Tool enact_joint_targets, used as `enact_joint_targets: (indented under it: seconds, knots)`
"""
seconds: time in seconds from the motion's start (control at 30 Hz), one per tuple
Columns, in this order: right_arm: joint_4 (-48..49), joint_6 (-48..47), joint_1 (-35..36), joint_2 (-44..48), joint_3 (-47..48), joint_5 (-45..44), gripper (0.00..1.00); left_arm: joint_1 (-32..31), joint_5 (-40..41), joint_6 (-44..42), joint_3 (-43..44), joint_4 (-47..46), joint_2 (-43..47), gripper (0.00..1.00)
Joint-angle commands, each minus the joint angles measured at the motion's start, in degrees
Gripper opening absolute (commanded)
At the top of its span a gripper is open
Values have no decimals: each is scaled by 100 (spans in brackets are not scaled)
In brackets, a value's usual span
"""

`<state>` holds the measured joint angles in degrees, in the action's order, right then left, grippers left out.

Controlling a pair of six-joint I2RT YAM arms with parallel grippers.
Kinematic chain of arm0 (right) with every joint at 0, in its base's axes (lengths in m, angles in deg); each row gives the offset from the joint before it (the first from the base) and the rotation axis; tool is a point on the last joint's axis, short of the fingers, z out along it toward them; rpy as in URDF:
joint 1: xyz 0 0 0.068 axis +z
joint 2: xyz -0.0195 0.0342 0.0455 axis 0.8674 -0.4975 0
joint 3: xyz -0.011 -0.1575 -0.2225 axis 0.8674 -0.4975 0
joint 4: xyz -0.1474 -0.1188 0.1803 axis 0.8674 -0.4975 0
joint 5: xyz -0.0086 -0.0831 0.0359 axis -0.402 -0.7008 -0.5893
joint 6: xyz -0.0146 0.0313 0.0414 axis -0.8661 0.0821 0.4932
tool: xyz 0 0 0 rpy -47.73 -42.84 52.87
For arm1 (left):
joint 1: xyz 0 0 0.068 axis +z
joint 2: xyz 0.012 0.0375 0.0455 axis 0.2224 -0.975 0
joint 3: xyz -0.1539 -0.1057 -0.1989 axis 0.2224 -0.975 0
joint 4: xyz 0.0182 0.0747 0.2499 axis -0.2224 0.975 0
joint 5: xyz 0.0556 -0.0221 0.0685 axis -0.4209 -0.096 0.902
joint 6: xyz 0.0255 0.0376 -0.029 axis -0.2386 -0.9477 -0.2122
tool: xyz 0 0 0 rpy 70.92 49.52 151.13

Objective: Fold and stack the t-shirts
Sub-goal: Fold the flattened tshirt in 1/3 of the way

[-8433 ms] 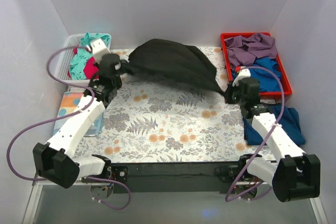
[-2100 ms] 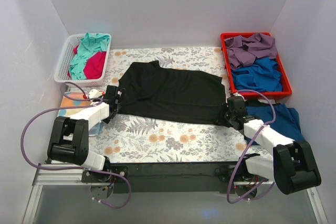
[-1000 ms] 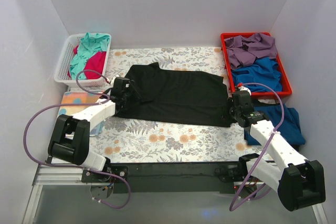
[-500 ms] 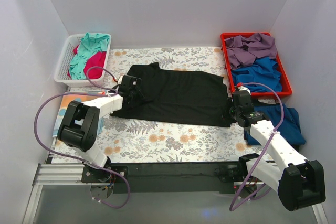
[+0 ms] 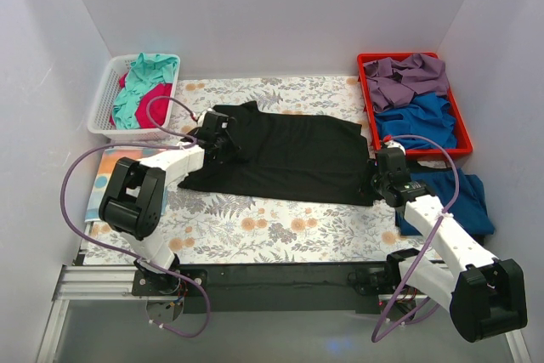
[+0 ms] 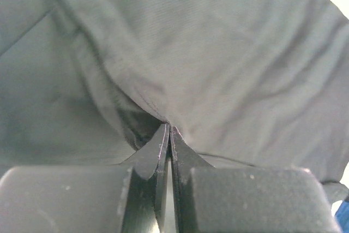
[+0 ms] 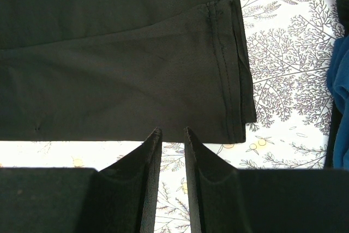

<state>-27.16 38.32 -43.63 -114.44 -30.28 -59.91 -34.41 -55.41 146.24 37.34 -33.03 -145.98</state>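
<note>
The large black t-shirt (image 5: 289,155) lies spread flat on the floral table sheet (image 5: 272,227). My left gripper (image 5: 223,133) sits on its upper left part, near the sleeve. In the left wrist view the jaws are shut tip to tip (image 6: 169,128), pinching a raised fold of the black t-shirt (image 6: 229,53). My right gripper (image 5: 380,178) hovers at the shirt's lower right corner. Its jaws (image 7: 172,131) stand slightly open with the tips over the hem of the black t-shirt (image 7: 109,80), with black cloth and floral sheet (image 7: 283,53) showing between them.
A white basket (image 5: 106,95) at the back left holds teal and magenta shirts. A red bin (image 5: 455,104) at the back right holds purple and blue shirts. A dark blue shirt (image 5: 466,197) lies under the right arm. A pale dotted cloth (image 5: 106,178) lies at the left edge.
My left gripper has moved farther onto the black t-shirt's upper left part and shut on a fold of it. The right arm has moved down and sideways, and its jaws have opened slightly.
</note>
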Motion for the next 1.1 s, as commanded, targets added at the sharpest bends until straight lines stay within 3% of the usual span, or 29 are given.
enact_joint_targets:
  seconds: [0.0,0.13,0.23,0.37,0.4,0.5,0.7,0.9,1.07]
  knots:
    - [207,-80,25,32,-30,-38,29,-146,48,-369,477,-84,-21,0]
    - [207,-97,25,32,-47,-38,29,-287,223,-903,819,-110,-433,0]
    - [233,-106,25,15,-56,6,29,-471,793,-1282,1074,-171,-724,0]
    - [277,-141,25,-38,-91,120,29,-674,1978,-1679,1286,-180,-1050,18]
    - [277,-150,25,-38,-109,129,29,-683,2094,-1627,1260,-207,-998,27]
    - [321,-150,25,-55,-144,182,29,-683,2306,-1495,874,-601,-515,36]
    - [400,-106,16,-91,-153,287,29,-683,2438,-1223,390,-507,162,36]
    - [444,-98,25,-134,-162,331,29,-683,2316,-1012,179,56,110,33]
    - [462,-89,25,-91,-214,314,29,-683,2236,-731,12,224,-118,24]
